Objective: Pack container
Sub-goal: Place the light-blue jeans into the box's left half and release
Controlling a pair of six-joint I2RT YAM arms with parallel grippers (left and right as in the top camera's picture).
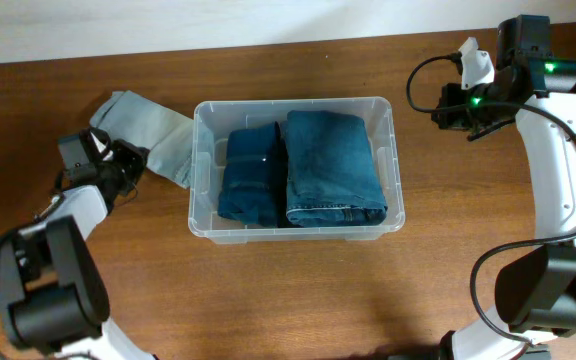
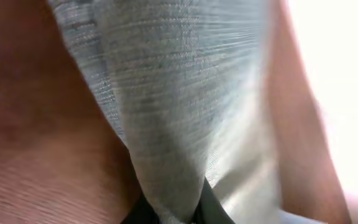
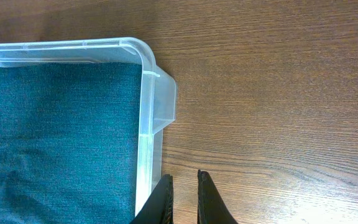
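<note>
— how far along is the packing?

— nearest first. my left tool [image 2: 176, 214] looks clamped on the grey cloth [image 2: 179, 106], which fans out from the fingers over the desk [image 2: 36, 155]. my right tool [image 3: 184, 180] is closed to a thin slit with nothing in it. it hangs over bare desk just outside a corner of the container [image 3: 157, 93]. further off, the container sits mid-desk with a wide denim fold [image 1: 333, 165] and a narrow denim fold [image 1: 251, 175] side by side inside. i'd judge two pieces packed and the grey one left. it lies outside, its far end against the container's left wall.

— anything you can't make out?

— my left fingers are nearly buried under cloth, so that grip is a reading, not a clear sight. how big the grey cloth is, or whether it fits on top of the denim, i can't tell.
</note>
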